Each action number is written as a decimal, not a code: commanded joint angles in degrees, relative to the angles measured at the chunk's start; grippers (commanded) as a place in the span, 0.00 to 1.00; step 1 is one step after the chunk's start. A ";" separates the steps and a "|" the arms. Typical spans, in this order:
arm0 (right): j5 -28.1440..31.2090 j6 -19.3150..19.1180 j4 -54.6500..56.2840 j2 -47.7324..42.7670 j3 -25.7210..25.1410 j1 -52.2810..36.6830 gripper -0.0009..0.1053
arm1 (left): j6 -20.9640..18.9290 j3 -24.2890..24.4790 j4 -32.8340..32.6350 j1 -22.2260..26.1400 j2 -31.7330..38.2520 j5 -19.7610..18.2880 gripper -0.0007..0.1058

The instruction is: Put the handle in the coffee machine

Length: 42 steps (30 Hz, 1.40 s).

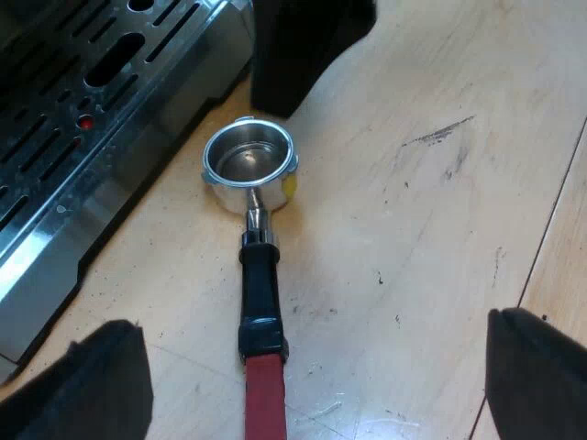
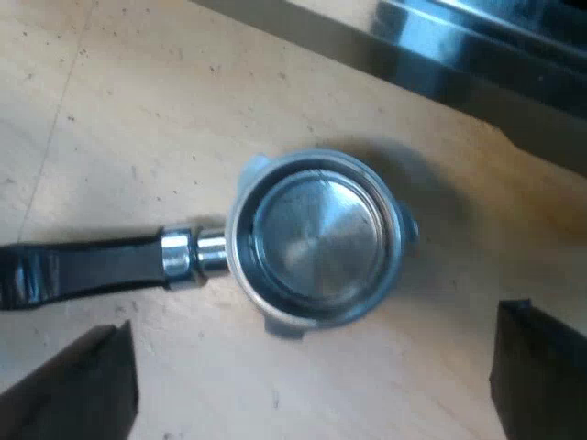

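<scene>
A: Where is the holder (image 1: 258, 266) lying relative to the coffee machine (image 1: 128, 165)?

B: It is lying flat on the table (image 1: 431, 229), loose, just beside the machine's base and not locked into its front. Its metal cup (image 1: 249, 165) is sitting at the end nearest the machine, mouth up and looking empty. The dark handle (image 1: 260, 302) is running at a slant away from the machine and finishing in a red tip (image 1: 265, 399).

A: And the left gripper (image 1: 310, 321), what are its fingers (image 1: 92, 390) doing?

B: They are standing spread wide, gripping nothing. The red tip is passing between them, nearer the finger on the machine's side and touching neither. So the holder's long axis is pointing from the cup toward that gripper, crossing the line along which those fingers would close.

A: Is the right gripper (image 2: 312, 316) sitting any better?

B: It is hovering over the cup, its fingers (image 2: 541, 367) likewise parted and holding nothing. There the handle is running toward one finger rather than between the two, so a squeeze would be falling along the holder's length, not across it.

A: Which arm is looking closer to a usable hold?

B: Both are hanging close over the holder, but the left one is looking better placed, needing only to drop and clamp across the handle. Lifting the cup to the machine's front is not yet begun.
</scene>
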State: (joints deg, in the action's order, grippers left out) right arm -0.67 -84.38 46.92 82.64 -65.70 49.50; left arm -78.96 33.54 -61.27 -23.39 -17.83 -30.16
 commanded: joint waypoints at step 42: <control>-5.63 -8.96 -7.69 14.76 -0.30 -1.33 0.81 | -0.67 -2.65 1.30 -0.04 -0.01 -0.57 0.71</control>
State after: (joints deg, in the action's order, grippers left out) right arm -5.85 -92.64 38.24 97.27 -65.70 48.41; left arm -78.96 30.72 -60.79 -23.39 -17.83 -30.27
